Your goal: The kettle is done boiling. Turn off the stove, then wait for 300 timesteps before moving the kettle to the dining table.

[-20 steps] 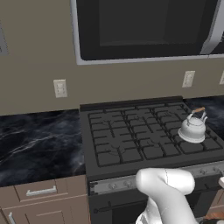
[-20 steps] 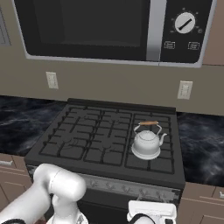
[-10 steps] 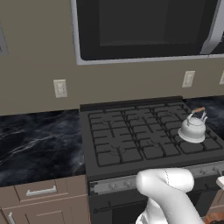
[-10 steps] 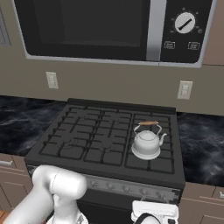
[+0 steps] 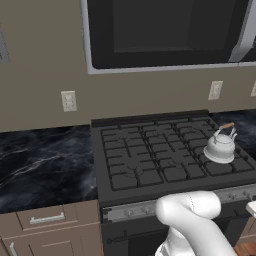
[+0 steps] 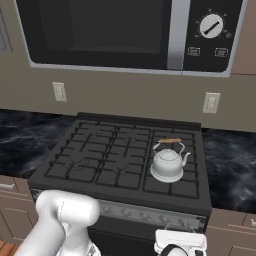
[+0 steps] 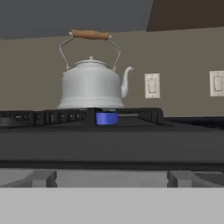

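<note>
The kettle (image 6: 167, 164) sits on the stove's (image 6: 100, 165) near right burner over a blue flame (image 7: 106, 118), rigid, smooth-domed, likely hot and water-heavy, best gripped by its wooden handle (image 7: 90, 34), while the pincer (image 6: 179, 246), low before the knobs (image 7: 43, 177), stands apart and empty.

home kitchen: gas stove (image 5: 165, 160), microwave (image 6: 125, 35) above, marble counter (image 5: 45, 165), drawers (image 5: 47, 220).
</note>
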Controlling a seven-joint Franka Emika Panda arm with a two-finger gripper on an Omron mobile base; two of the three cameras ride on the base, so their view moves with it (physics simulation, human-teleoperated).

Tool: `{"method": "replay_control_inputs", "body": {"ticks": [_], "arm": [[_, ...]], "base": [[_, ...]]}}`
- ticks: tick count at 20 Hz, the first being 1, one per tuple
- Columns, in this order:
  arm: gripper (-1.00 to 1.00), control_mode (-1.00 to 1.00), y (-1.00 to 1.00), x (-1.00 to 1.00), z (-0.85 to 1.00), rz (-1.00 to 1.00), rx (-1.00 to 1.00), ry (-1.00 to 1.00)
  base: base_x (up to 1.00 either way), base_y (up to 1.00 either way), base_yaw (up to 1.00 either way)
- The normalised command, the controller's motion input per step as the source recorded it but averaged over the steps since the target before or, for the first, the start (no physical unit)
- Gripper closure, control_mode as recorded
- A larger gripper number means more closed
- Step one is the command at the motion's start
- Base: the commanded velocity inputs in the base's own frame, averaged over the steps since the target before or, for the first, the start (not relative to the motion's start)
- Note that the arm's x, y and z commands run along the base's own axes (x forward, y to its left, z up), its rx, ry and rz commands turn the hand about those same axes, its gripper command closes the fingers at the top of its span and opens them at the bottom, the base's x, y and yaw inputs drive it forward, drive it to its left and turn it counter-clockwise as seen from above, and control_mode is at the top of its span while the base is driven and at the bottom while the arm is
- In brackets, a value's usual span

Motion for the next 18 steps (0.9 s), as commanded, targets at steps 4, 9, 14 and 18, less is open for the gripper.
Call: {"method": "replay_control_inputs", "body": {"ticks": [4, 9, 14, 18], "arm": [[-1.0, -1.0, -0.05, 0.07, -0.11, 0.0, 0.0, -0.01], [-1.0, -1.0, 0.0, 0.03, -0.08, 0.0, 0.0, -0.01], [-1.0, -1.0, -0.01, 0.03, -0.07, 0.0, 0.0, -0.01], [-1.0, -1.0, -0.01, 0.08, -0.04, 0.0, 0.0, 0.0]], "base": [[0.0, 0.0, 0.0], [0.0, 0.0, 0.0], [0.0, 0.0, 0.0], [0.0, 0.0, 0.0]]}}
